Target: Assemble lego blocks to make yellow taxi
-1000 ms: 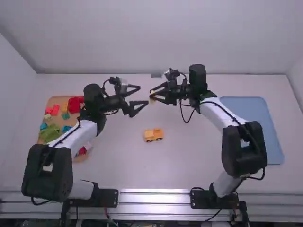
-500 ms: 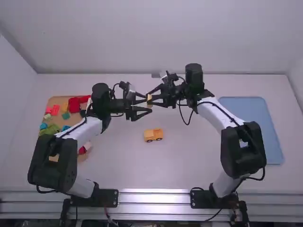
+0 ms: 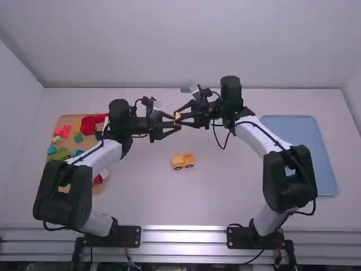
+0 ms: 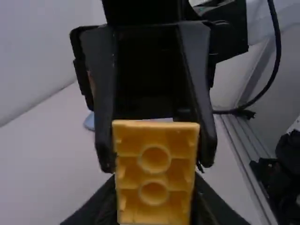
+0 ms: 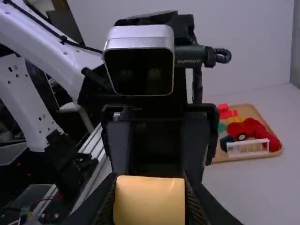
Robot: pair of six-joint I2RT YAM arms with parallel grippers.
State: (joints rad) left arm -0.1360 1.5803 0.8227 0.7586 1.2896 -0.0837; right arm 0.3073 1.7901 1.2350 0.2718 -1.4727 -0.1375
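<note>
Upper middle of the high view, and the yellow plastic block (image 3: pixel 177 118) stands long axis upright, hollow two-tubed underside facing the left gripper (image 3: pixel 174 123), smooth plain face to the right gripper (image 3: pixel 179 117). Left's fingers have narrowed since the earlier frame, and now both pairs are closed on it!

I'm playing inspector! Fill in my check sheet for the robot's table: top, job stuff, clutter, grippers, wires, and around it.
Surface: white table; damage, nothing seen.
Job's things: yellow block held up; toy car on the table, wheels down.
Clutter: loose bricks on a wooden tray; blue tray on the right.
Grippers: left and right both grip the yellow block.
Cables: black cable loops below the right gripper.
Surroundings: pale walls, metal rail.
</note>
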